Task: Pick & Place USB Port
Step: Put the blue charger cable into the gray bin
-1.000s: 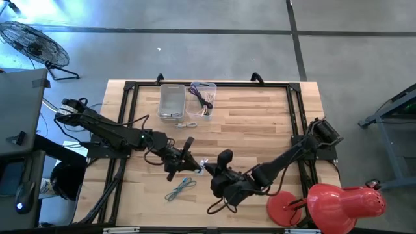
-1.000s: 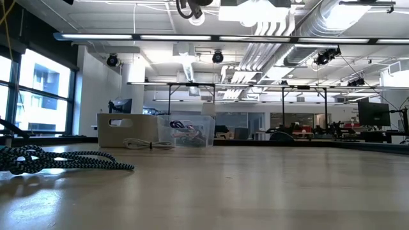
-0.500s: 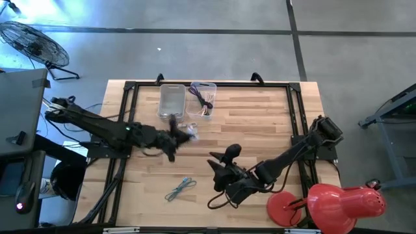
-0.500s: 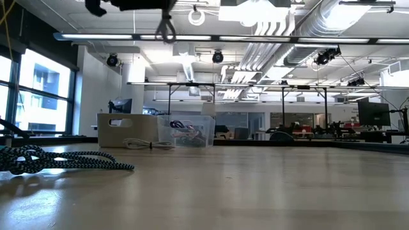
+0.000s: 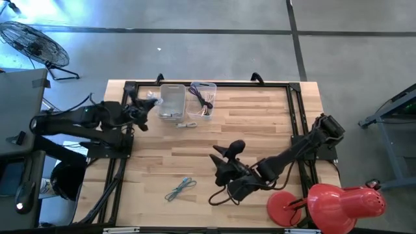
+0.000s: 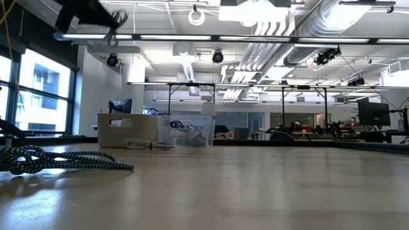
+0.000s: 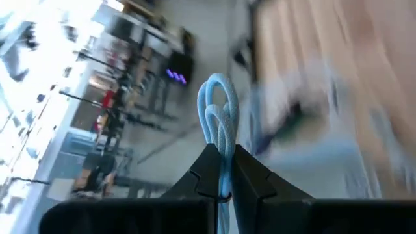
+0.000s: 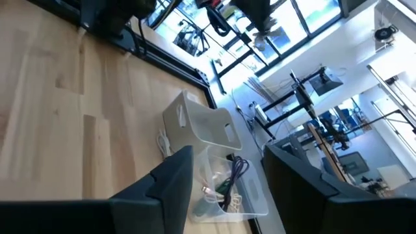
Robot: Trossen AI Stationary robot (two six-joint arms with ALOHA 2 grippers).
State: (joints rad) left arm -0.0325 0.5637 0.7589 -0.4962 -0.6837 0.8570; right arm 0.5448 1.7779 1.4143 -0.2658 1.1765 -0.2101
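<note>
- Left gripper [image 7: 220, 177]: jaws clamped on a light blue cable [image 7: 220, 114], loops of it sticking out past the fingertips.
- In the overhead frame, left gripper [image 5: 142, 108] at the upper left of the surface [image 5: 260, 123], just left of the grey bin [image 5: 171, 102], near the far edge.
- In the table-level frame, same gripper [image 6: 105, 19] high in the upper left corner, well above the surface.
- Right gripper [image 8: 224, 170]: jaws apart, nothing between them.
- In the overhead frame, right gripper [image 5: 224, 155] at lower centre, arm stretching off toward the right edge of the surface.
- Clear bin [image 5: 203, 99] beside the grey one at upper centre, touching it, with a purple cable [image 5: 207, 99] and other leads inside.
- White cable [image 5: 186, 125] lying on the wood just in front of the grey bin.
- Another blue-grey cable [image 5: 181, 189] lying loose at lower left of centre, apart from both grippers.
- Braided dark cable [image 6: 57, 160] at the left of the table-level frame, close to the lens.
- Red lamp [image 5: 331, 203] at the lower right corner, its round base on the surface.
- Floor fan [image 5: 32, 44] off the surface at upper left.
</note>
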